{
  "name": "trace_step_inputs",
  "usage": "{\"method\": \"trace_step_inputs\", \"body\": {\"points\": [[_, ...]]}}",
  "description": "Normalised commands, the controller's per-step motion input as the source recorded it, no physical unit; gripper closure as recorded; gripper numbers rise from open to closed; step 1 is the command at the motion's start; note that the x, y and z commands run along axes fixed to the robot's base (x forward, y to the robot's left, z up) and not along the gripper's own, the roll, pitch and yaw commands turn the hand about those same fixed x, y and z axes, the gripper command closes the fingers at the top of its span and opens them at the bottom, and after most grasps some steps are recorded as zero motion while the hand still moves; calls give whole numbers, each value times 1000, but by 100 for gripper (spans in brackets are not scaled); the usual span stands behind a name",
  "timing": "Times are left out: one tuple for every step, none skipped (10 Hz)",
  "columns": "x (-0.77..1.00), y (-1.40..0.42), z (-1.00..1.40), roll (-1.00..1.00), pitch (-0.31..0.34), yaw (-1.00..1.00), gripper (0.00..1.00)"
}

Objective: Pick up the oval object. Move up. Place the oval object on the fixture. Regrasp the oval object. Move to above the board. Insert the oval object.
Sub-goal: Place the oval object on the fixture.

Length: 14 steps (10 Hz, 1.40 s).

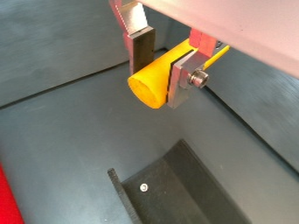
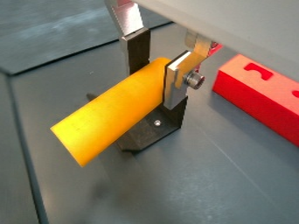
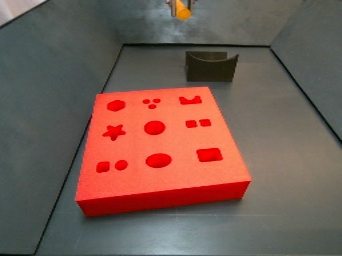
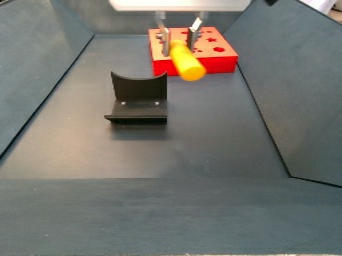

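Closest to the lens in both wrist views is the oval object [image 2: 117, 116], a yellow-orange peg whose rounded free end reaches toward the camera while its other end sits between the gripper [image 2: 158, 72] fingers. One silver finger [image 2: 177, 80] presses flat on its side and a dark pad [image 1: 142, 52] closes on the opposite side, so the pincer is pinching the peg near one end. The long axis of the peg lies roughly level and across the direction of the fingers, which point down.

Below and behind the peg, in a wrist view, stands the fixture [image 2: 156, 131], dark, on the grey floor [image 2: 222, 175]; the peg hangs clear of it and does not touch it. The board [image 2: 260, 91], red, shows just beside, apart from both.

In a side view the floor in front is open and wide, with sloping grey walls [image 4: 34, 95] on both sides. Next comes the fixture [image 4: 135, 98], upright with its curved notch on top, free room all around it. The peg [image 4: 185, 62] hangs in the air under the gripper [image 4: 178, 38], its free end pointing toward the camera and a little down, above the fixture and a little to one side. The board [image 4: 214, 52] lies behind, near the far wall.

In a side view from the opposite end, the board [image 3: 158, 140] fills the middle, the fixture [image 3: 211, 65] stands beyond it, and the peg [image 3: 182, 10] is high at the picture edge, well apart from the board recesses
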Motion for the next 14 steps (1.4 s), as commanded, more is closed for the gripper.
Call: {"method": "trace_step_inputs", "body": {"points": [[201, 29, -8, -215, 138, -496, 100], [145, 28, -11, -206, 128, -376, 100], [1000, -542, 441, -1000, -31, -247, 100], [1000, -519, 433, -1000, -28, -227, 100], [867, -303, 293, -1000, -15, -217, 100], [745, -157, 141, -1000, -13, -213, 100], [624, -61, 41, -1000, -6, -206, 100], [537, -10, 24, -1000, 5, -199, 100], [458, 18, 6, -1000, 14, -194, 100], [354, 31, -2, -1000, 18, -189, 100], [274, 37, -6, -1000, 20, -189, 100], [196, 40, -10, -999, 22, -189, 100], [95, 45, -14, -775, 17, -148, 100], [61, 46, -6, -601, -5, -124, 100]]}}
